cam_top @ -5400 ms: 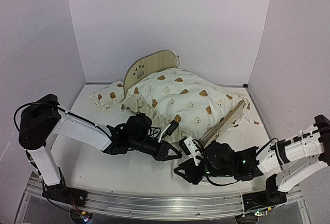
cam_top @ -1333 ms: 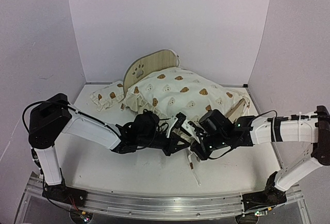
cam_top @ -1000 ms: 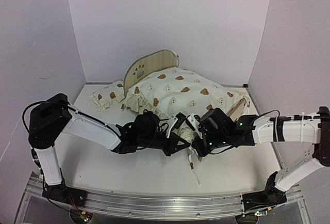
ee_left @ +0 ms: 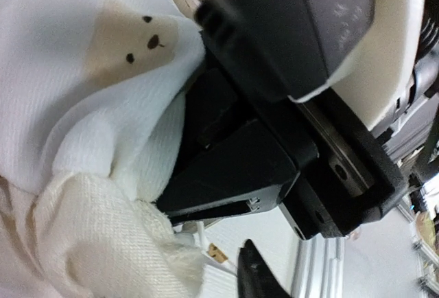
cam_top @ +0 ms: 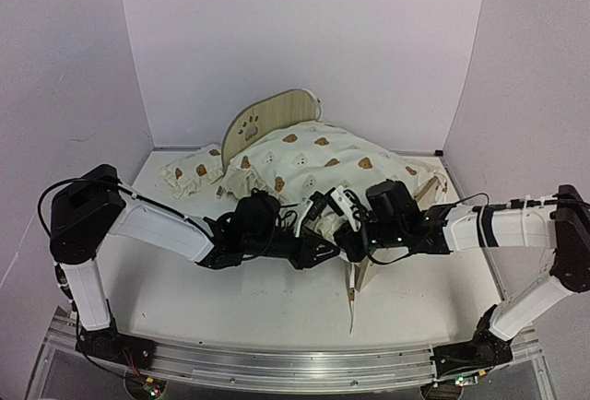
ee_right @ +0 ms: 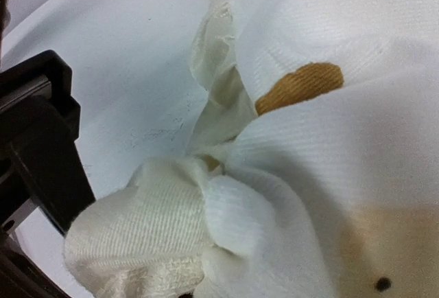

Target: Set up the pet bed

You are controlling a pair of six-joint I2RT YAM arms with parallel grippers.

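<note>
The pet bed's plywood headboard point(cam_top: 277, 110), with its paw cutout, stands at the back, and its footboard point(cam_top: 422, 199) leans at the right. The cream bear-print cushion point(cam_top: 313, 165) lies heaped over the frame and hides the base. Both grippers meet at the cushion's near ruffled edge. My right gripper point(cam_top: 348, 229) is shut on bunched ruffle cloth point(ee_right: 171, 236), which hides its fingers. My left gripper point(cam_top: 323, 248) sits just left of it and slightly lower. One left fingertip point(ee_left: 255, 276) stands free of the cloth point(ee_left: 103, 243), jaws slightly open, above a tie cord.
The small bear-print pillow point(cam_top: 194, 171) lies left of the headboard. The footboard's near end point(cam_top: 361, 276) and a loose tie cord point(cam_top: 351, 312) show against the white table point(cam_top: 230, 308) below the right gripper. White walls close in the back and both sides.
Both grippers have moved a little back toward the bed with the cushion's edge. The left jaws have parted from shut. The footboard's near end now shows under the right gripper.
</note>
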